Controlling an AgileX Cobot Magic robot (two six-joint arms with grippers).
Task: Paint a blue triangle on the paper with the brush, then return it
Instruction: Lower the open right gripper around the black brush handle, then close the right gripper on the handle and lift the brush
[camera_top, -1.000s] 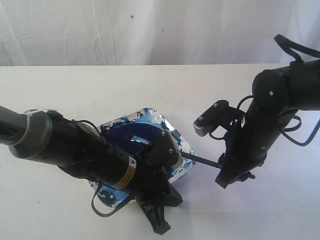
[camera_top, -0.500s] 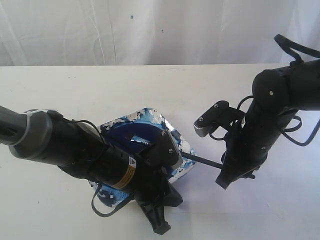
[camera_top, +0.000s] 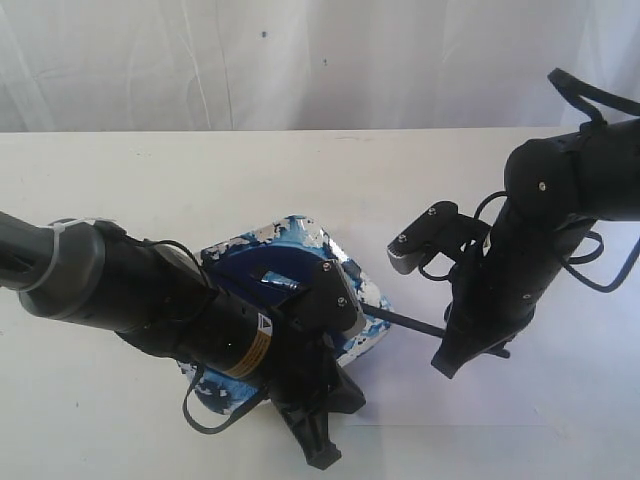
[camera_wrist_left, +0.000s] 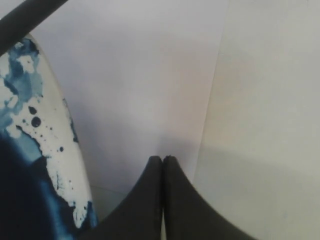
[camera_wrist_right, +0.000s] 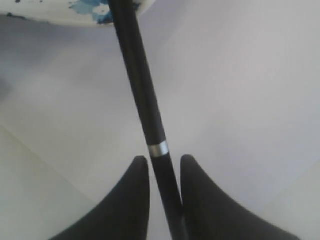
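The bench (camera_top: 150, 180) is lit brightly and evenly, and only faint, soft-edged shadows are cast on it. The exterior view is rendered slightly soft and washed out. In the wrist views the left pincer (camera_wrist_left: 162, 160) and the right pincer (camera_wrist_right: 164, 160) are shown blurred.

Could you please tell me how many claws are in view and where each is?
2. The left claw is shut and empty, over the paper beside the paint dish. The right claw is closing around the brush's handle above the paper. None appear hidden.
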